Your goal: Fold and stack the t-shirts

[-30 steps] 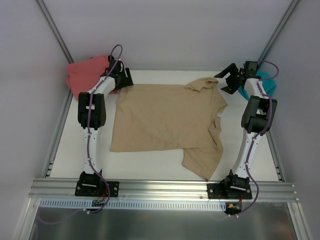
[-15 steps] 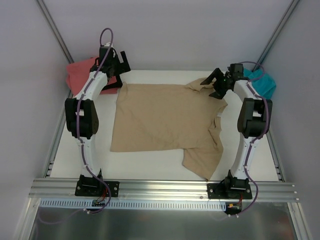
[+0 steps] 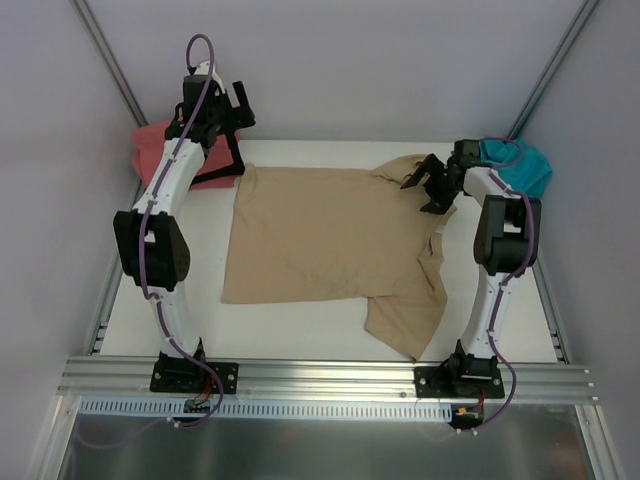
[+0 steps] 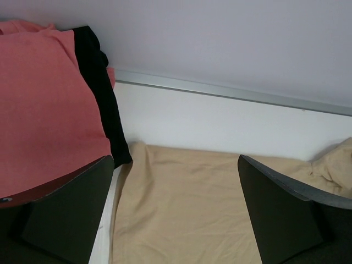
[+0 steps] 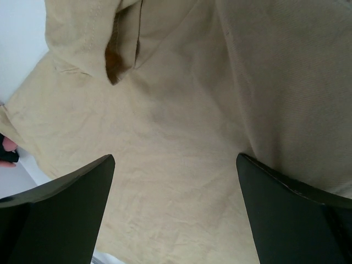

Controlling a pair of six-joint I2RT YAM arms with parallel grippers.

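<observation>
The tan t-shirt (image 3: 330, 240) lies spread flat mid-tabletop (image 3: 300, 330), a flap reaching toward the near right; the right pincer (image 3: 427, 188), released and empty, hovers over its far right corner; the left pincer (image 3: 234, 140), also released, hangs above the far left corner, beside the coral t-shirt (image 3: 155, 155) and black t-shirt (image 4: 102, 93); the teal t-shirt (image 3: 522, 165) sits far right.

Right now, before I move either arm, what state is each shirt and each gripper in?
tan t-shirt: spread on the table, far right corner rumpled, not gripped
coral-pink t-shirt: bunched in the far left corner
black t-shirt: beside the coral-pink one, only an edge showing
teal t-shirt: bunched in the far right corner
left gripper: open, empty, over the tan shirt's far left corner
right gripper: open, empty, over the rumpled corner
</observation>
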